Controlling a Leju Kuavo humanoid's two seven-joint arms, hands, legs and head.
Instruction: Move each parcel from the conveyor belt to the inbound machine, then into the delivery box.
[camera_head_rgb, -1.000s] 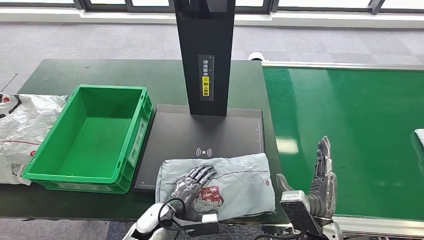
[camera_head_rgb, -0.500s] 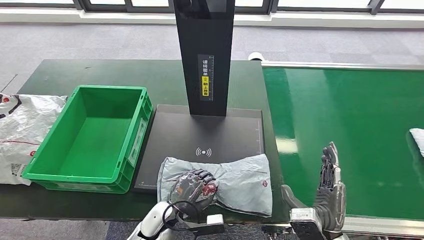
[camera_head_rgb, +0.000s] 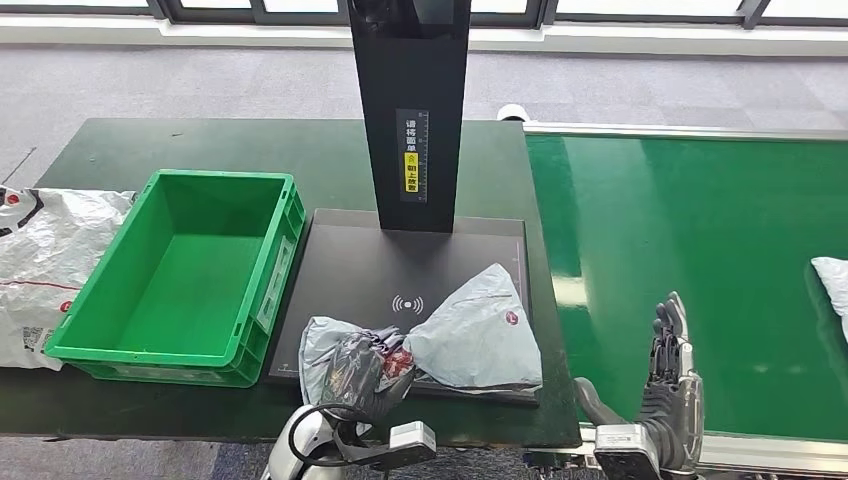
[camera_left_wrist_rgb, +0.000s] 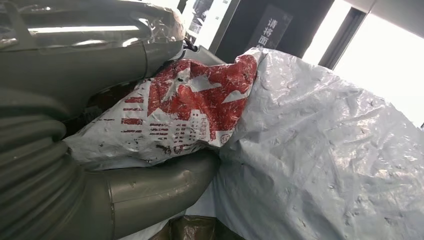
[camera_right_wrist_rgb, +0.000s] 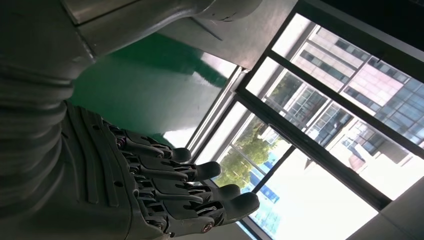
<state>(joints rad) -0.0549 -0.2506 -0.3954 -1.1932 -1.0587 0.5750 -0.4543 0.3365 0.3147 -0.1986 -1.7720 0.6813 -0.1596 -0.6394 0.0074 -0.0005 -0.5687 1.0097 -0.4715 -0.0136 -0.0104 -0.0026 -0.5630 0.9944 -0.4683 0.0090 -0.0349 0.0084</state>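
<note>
The parcel (camera_head_rgb: 470, 340) is rising above the front of the machine's pad (camera_head_rgb: 350, 265), and your left hand (camera_head_rgb: 370, 368) grasps its bunched left end, probably to move it toward the box (camera_head_rgb: 262, 290) beside. Your right hand (camera_head_rgb: 672, 385) is released, its fingers straight, beside the belt (camera_head_rgb: 680, 230), where another parcel (camera_head_rgb: 832, 278) waits at the far right.

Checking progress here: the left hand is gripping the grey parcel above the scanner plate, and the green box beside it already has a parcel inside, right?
Not quite. The left hand does grip the grey parcel above the scanner plate, but the head view shows the green box beside it empty.
</note>
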